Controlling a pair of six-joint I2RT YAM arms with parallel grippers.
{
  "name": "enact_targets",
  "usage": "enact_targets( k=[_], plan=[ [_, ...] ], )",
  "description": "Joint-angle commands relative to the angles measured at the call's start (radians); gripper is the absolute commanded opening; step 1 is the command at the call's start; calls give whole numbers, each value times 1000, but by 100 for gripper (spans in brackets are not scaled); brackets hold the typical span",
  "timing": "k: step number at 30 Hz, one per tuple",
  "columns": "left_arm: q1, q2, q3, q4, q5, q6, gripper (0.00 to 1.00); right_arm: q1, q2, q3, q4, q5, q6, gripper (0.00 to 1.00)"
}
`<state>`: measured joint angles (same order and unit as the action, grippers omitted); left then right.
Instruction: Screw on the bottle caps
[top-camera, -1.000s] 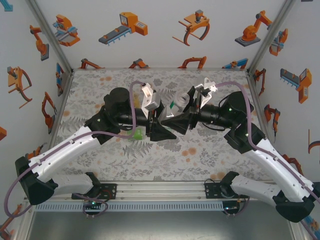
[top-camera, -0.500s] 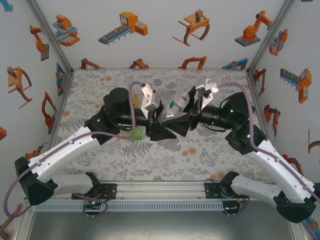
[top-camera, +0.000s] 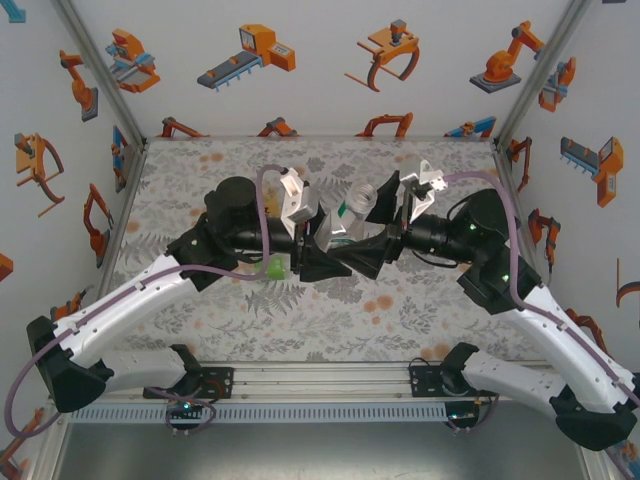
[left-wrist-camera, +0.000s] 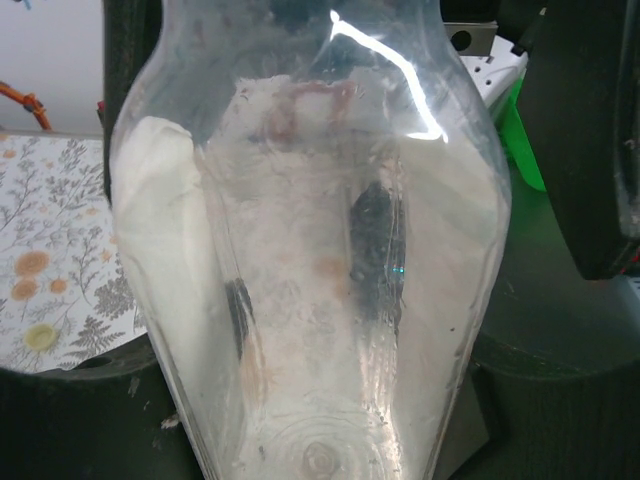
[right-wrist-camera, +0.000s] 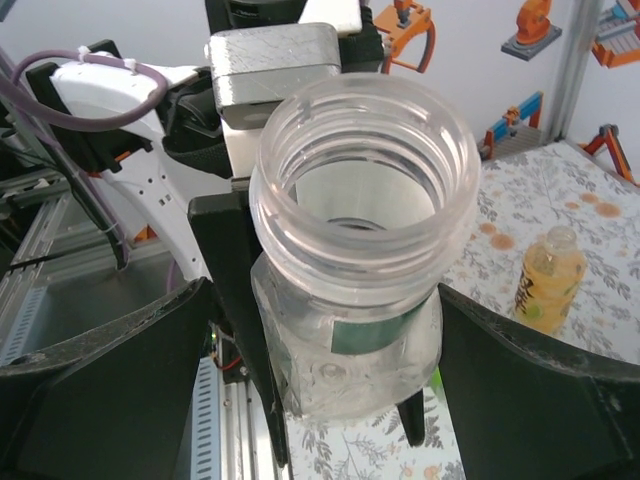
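At the centre of the top view, the left end effector (top-camera: 322, 238) pinches the clear bottle (top-camera: 347, 215). The bottle's uncapped mouth faces the right end effector (right-wrist-camera: 320, 400), whose fingers are spread on either side of it. The green bottle (top-camera: 275, 267) sits just lower left.

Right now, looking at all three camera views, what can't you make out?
- Green bottle: top view, mostly hidden under the left arm; capped or not, cannot tell.
- Amber bottle: right wrist view, too small to tell whether its top is capped.
- Clear bottle: left wrist view, whatever lies behind it is smeared by its plastic, and the picture's edges cut off its top and base.
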<state>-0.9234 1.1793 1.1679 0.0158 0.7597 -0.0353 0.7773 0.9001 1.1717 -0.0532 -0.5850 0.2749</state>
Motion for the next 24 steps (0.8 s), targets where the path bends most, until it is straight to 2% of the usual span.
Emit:
enact_targets(
  k=[1, 8, 15, 24],
  plan=[
    [2, -41, -22, -43, -90, 24, 22, 10, -47, 10, -90, 92, -39, 78],
    [1, -124, -95, -89, -256, 18, 0, 10, -90, -7, -214, 238, -71, 78],
    [1, -239, -172, -118, -444, 14, 0, 10, -92, -21, -323, 350, -68, 76],
    [1, -341, -224, -125, -506, 13, 0, 10, 0, -9, -401, 447, -63, 72]
  ],
)
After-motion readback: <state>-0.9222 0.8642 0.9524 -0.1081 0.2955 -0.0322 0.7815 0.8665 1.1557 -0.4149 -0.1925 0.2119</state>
